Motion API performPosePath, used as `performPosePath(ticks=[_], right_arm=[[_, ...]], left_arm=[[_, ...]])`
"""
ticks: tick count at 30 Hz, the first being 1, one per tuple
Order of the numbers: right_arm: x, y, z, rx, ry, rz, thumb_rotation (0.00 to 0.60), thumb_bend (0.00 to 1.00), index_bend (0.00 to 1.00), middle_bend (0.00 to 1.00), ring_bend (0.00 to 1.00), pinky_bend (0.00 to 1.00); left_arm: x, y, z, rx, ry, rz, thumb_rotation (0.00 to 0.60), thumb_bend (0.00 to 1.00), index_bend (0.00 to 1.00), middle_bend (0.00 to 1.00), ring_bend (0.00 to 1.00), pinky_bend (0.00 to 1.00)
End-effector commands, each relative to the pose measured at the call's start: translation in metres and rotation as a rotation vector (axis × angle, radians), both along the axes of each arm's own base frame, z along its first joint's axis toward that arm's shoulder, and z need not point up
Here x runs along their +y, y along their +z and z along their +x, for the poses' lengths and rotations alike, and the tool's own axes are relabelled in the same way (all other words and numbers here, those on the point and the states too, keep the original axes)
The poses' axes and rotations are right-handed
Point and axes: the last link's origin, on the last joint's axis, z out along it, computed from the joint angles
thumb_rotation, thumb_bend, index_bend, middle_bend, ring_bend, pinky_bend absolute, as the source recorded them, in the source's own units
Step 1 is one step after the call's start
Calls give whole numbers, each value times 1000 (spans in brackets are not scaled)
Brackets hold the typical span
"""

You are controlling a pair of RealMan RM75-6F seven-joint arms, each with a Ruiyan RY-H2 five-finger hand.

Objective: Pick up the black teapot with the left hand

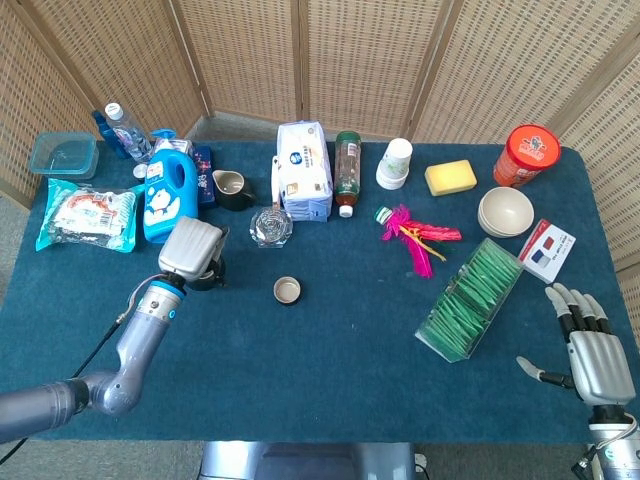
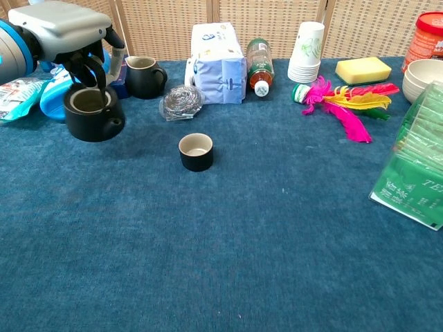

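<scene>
The black teapot [image 2: 93,115] is a round, lidless pot with a looped handle. My left hand [image 2: 66,31] grips that handle from above and holds the pot over the blue cloth, at the left of the chest view. In the head view the left hand [image 1: 192,248] covers most of the teapot [image 1: 209,275], which shows as a dark shape under the fingers. My right hand [image 1: 590,345] lies at the table's front right corner with its fingers spread and nothing in it.
A small black cup [image 2: 196,151] stands right of the teapot. Behind it are a black pitcher [image 2: 144,75], a steel scourer [image 2: 181,102], a blue detergent bottle [image 1: 168,195] and a tissue pack [image 2: 219,62]. A green packet box [image 1: 470,298] lies near the right hand.
</scene>
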Motion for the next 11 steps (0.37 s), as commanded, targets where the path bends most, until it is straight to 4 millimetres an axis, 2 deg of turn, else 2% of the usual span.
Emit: performPosePath(ticks=[1, 11], right_arm=[[2, 2, 1, -7, 3, -3, 459, 0, 0, 0, 0, 0], [3, 4, 1, -13, 8, -4, 460, 0, 0, 0, 0, 0]], left_arm=[[0, 0, 6, -68, 39, 12, 600, 660, 731, 902, 882, 1000], [2, -1, 15, -70, 69, 22, 600, 660, 731, 902, 882, 1000]])
